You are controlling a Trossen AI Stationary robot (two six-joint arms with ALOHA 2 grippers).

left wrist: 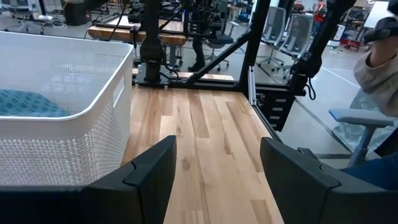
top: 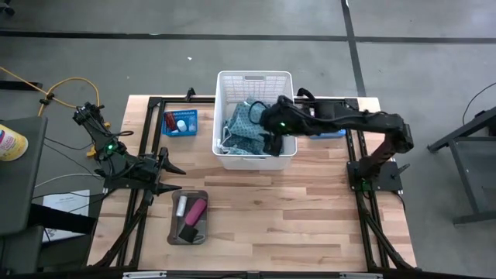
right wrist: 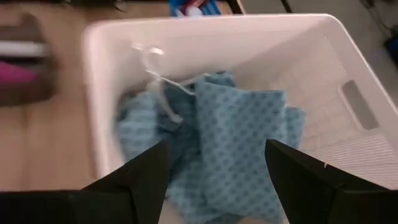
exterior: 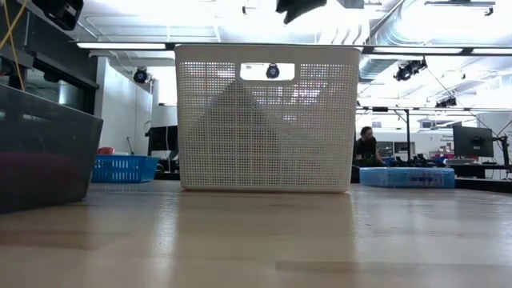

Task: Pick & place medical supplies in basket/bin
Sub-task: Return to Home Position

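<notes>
The large white slotted basket point(top: 221, 116) point(exterior: 266, 120) stands at the table's middle far side. Two teal dotted cloths point(top: 244, 128) point(right wrist: 242, 130) with white ties point(right wrist: 158, 81) lie crumpled on its floor. My right gripper point(top: 271, 144) point(right wrist: 214, 180) hovers open above the cloths, pointing down into the basket and touching nothing. My left gripper point(top: 169, 177) point(left wrist: 214, 168) waits open at the table's left, left of the basket. The grey tray point(top: 174, 221) holds the pink cylinder point(top: 196, 209), white tube point(top: 180, 206) and black block point(top: 188, 232). The small blue basket point(top: 180, 122) holds red-and-white pieces.
A flat blue box point(top: 335, 132) point(exterior: 406, 176) lies on the table right of the white basket, under my right arm. Dark frame rails run along the table's left, right and far sides. Bare wood lies near the middle. A person point(exterior: 366, 146) sits in the room beyond.
</notes>
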